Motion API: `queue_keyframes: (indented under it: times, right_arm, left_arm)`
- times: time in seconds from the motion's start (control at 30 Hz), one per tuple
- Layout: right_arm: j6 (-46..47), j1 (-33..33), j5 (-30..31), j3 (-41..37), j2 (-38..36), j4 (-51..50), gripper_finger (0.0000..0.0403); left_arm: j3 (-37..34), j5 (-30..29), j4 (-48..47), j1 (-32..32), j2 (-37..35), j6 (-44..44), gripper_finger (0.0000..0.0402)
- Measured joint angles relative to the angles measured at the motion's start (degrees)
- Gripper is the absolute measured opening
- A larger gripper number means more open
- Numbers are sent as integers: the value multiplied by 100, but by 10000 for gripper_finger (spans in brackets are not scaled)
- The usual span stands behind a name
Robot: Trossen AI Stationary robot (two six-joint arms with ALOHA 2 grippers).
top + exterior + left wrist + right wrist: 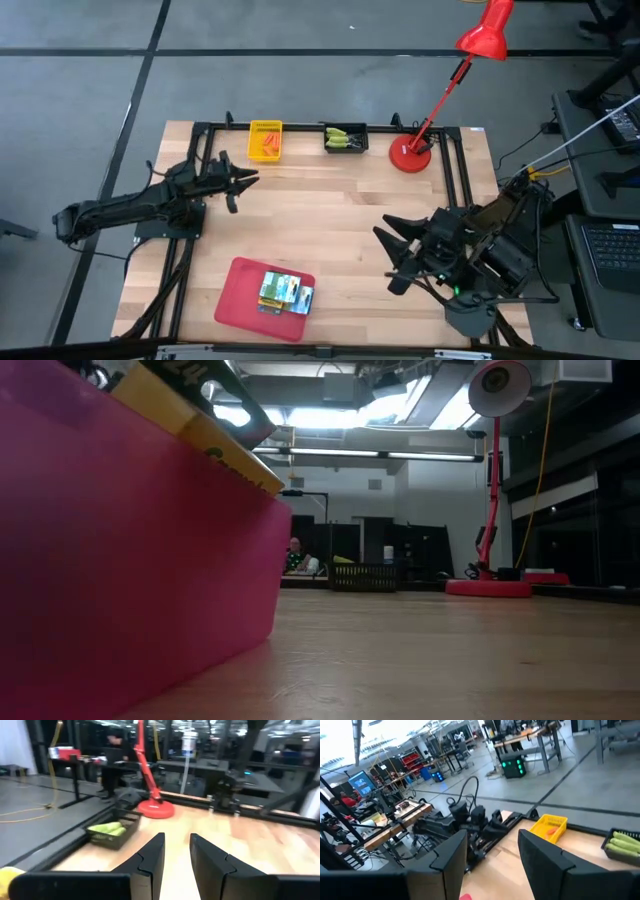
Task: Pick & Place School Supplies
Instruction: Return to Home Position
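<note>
School supplies (284, 291) sit in three containers on the wooden table (330, 212). At the far left of the high view, the left arm reaches in from the table's left edge. Its left tool (176, 839) hangs released over bare wood at the upper left of the table. The fingers are parted with nothing between them, and they point right, across the table.

Lower left of centre lies the red tray (240, 290), slightly turned. The green-and-yellow crayon boxes (286, 292) lie flat on its right half. In the low view the tray's wall fills the left of the frame, with a yellow box edge showing above it.

At the upper centre, against the back rail, stands the yellow bin (253, 150) holding the orange pieces (266, 143). Near it on the right, the black bin (362, 147) holds the yellow-green implements (344, 137).

Further right, the red lamp (410, 157) has its base on the table's back right corner, and its stem leans up to the upper right of the frame.

At the right edge of the table the right arm is folded. Its right tool (492, 836) is released too, with the fingers spread wide and gripping nothing, facing the middle of the table.
</note>
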Motion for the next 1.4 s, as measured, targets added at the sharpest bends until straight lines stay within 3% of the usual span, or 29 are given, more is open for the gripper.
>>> queue_keyframes:
  times: [0.37, 0.47, 0.63, 0.73, 0.9, 1.03, 1.2, 1.27, 1.4]
  right_arm:
    - [-387, 370, 710, 0, 0, 156, 180]
    - [-409, 413, 749, 0, 0, 151, 180]
    - [-470, 409, 747, 0, 2, 152, 180]
    - [-478, 377, 685, 0, 2, 152, 180]
    - [-487, 255, 404, 0, 2, 152, 180]
    - [-495, 82, -218, 0, -27, 143, 180]
    - [-983, -431, -1559, 0, -147, 165, 180]
    - [-1586, -713, -2223, 0, -186, 328, 180]
    - [-3652, -1392, -3818, 0, -282, 1367, 180]
  left_arm:
    - [-359, -848, -1620, -992, -2098, 136, 86]
    - [-352, -1045, -1981, -1186, -2105, 186, 85]
    - [-418, -1220, -1800, -1542, -2103, 144, 84]
    - [-418, -1614, -1833, -1754, -2050, 89, 84]
    - [-418, -1401, -1870, -1978, -1877, -622, 84]
    - [-418, -948, -1892, -2071, -1787, -1289, 84]
    - [-418, -779, -1891, -2073, -1777, -1406, 84]
    - [-418, -778, -1892, -2073, -1777, -1408, 84]
    - [-418, -779, -1890, -2073, -1777, -1407, 84]
